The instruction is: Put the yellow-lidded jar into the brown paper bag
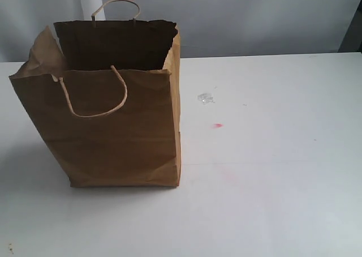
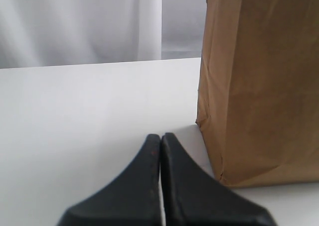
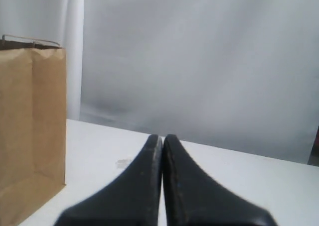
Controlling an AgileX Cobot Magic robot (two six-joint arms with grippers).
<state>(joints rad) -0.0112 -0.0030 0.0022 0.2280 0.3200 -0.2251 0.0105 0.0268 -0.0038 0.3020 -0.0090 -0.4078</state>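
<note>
The brown paper bag [image 1: 119,115] stands upright and open on the left half of the white table, its back cord handle up, the front one hanging down and its rim torn. The yellow-lidded jar shows in no view; the bag's dark inside hides whatever it holds. My left gripper [image 2: 160,136] is shut with nothing in it, low over the table beside the bag's creased side [image 2: 259,86]. My right gripper [image 3: 160,137] is shut and empty too, some way from the bag [image 3: 32,121]. Neither arm appears in the exterior view.
A small clear scrap [image 1: 205,98] lies on the table [image 1: 271,172] right of the bag, with a red mark [image 1: 218,125] nearby. A grey backdrop [image 1: 254,19] closes the far side.
</note>
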